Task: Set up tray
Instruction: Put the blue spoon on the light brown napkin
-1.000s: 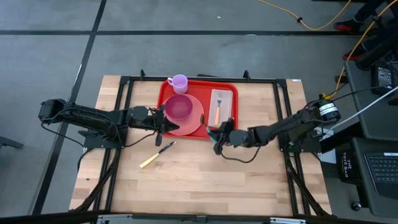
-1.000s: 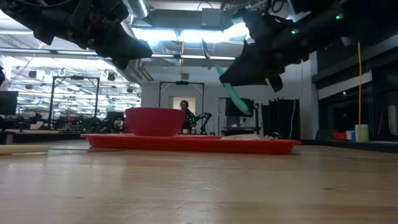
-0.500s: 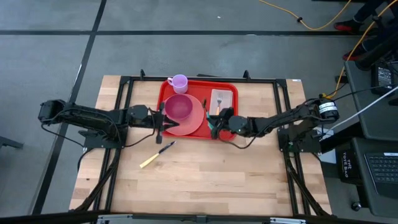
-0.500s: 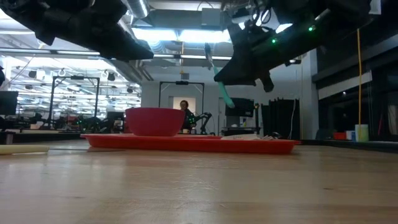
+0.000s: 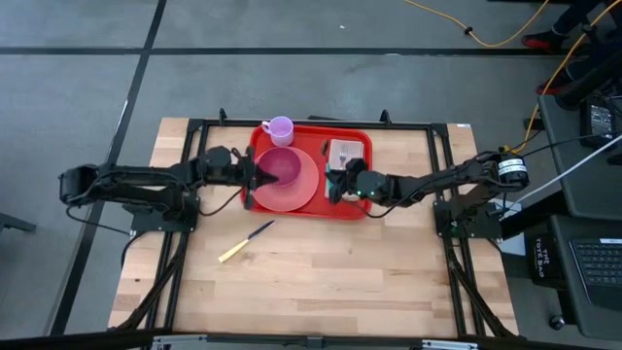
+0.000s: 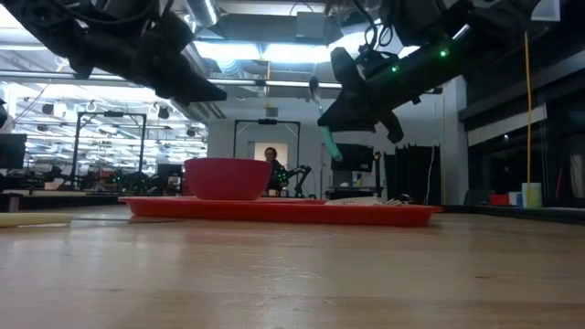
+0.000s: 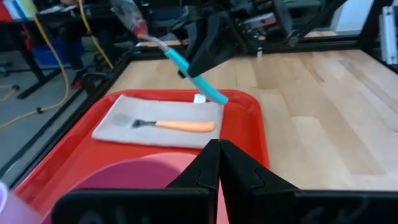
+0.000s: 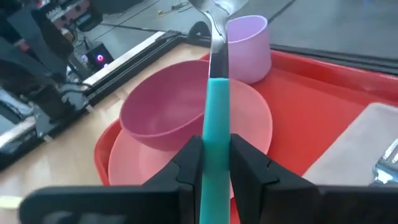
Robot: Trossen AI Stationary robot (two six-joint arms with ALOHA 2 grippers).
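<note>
The tray (image 5: 313, 173) is a big, flat, bright red rectangle of plastic with rounded corners and a low raised rim. It lies on the wooden table (image 5: 311, 282) at the middle of the far edge, between the two arms. On its left part sits a round salmon-pink plate (image 5: 292, 187) with a deep pink bowl (image 5: 280, 167) on it. A small lilac cup (image 5: 280, 128) stands at the tray's far left corner. On the right part lies a grey napkin (image 5: 347, 156) with a fork (image 7: 175, 125) on it, its handle orange.

The left gripper (image 5: 260, 178) reaches in over the tray's left edge, above the plate and just beside the bowl. Its two dark fingers (image 7: 214, 163) are pressed together with nothing between them, and in the low view it hangs clear above the tray.

The right gripper (image 5: 337, 184) hovers over the right part of the tray, near the napkin. Its fingers (image 8: 186, 163) pinch the teal handle of a spoon (image 8: 215, 93), whose metal bowl end points away from the wrist. In the low view the spoon hangs tilted in the air above the tray, touching nothing below.

On the bare wood in front of the tray, well apart from it, lies a knife (image 5: 245, 241) with a yellow handle.
</note>
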